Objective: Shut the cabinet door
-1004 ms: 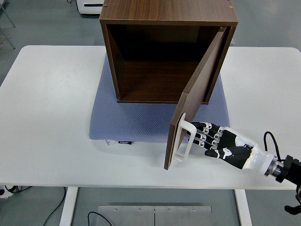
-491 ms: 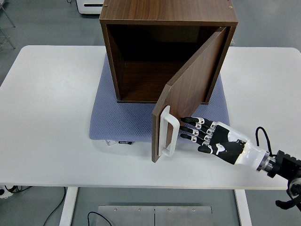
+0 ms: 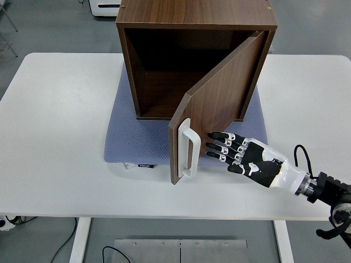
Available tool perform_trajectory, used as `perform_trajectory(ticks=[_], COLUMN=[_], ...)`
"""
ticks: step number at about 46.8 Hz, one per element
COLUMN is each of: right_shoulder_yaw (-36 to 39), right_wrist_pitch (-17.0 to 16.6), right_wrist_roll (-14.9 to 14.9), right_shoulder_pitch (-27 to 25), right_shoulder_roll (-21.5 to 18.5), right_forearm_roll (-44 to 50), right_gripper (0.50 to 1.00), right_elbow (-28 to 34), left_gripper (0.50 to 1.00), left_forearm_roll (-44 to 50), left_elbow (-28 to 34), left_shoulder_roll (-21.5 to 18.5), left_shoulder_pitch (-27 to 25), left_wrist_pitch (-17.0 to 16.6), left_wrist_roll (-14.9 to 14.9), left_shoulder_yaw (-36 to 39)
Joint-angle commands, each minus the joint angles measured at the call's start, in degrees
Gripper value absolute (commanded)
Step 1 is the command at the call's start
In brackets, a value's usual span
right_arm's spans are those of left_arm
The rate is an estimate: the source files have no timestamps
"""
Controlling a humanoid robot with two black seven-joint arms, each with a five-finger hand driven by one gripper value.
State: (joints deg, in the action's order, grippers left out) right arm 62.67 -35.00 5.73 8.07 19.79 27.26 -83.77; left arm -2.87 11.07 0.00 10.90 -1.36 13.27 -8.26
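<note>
White tabletop fills most of the head view, with grey floor beyond its far edge and a white appliance base at about 11 o'clock in the background. On the table, toward 12 o'clock from its centre, lies a blue-grey quilted mat, and a dark brown wooden cabinet stands on the mat's far part, its open front facing the near edge. The inside is dark and looks bare.

The cabinet door is hinged on the cabinet's right side and stands partly open, swung out over the mat so that its free edge points toward 7 o'clock. A white loop handle sits upright near that free edge, on the door's outer face.

The right hand comes in from 4 o'clock on a black arm with a white wrist. Its fingers are stretched out nearly straight and close together, holding nothing; the fingertips lie at the door's outer face, just right of the handle, and seem to touch the wood, though contact cannot be told for sure. The thumb is tucked near the palm.

A black cable loops up beside the wrist.
</note>
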Motion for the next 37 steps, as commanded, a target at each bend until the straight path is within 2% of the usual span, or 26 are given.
perform_trajectory(ticks=[1,32,37], right_shoulder_yaw=[0.08,0.17,0.17], right_wrist_pitch=[0.0,0.0,0.0], right_wrist_roll=[-0.02,-0.72,-1.6], right_shoulder_pitch=[0.46,3.27,3.53], right_shoulder_roll=[-0.27,-4.85,-5.28], right_forearm_roll=[-0.1,-0.28,-0.28], right_gripper=[1.0,1.0,1.0], right_elbow=[0.1,2.82,3.0], left_gripper=[1.0,1.0,1.0], left_forearm_roll=[0.06,-0.03,0.06], left_elbow=[0.0,0.0,0.0], left_shoulder_roll=[0.0,0.0,0.0], left_shoulder_pitch=[0.0,0.0,0.0], left_wrist_pitch=[-0.05,0.04,-0.05], left_wrist_roll=[0.0,0.0,0.0], left_shoulder_yaw=[0.0,0.0,0.0])
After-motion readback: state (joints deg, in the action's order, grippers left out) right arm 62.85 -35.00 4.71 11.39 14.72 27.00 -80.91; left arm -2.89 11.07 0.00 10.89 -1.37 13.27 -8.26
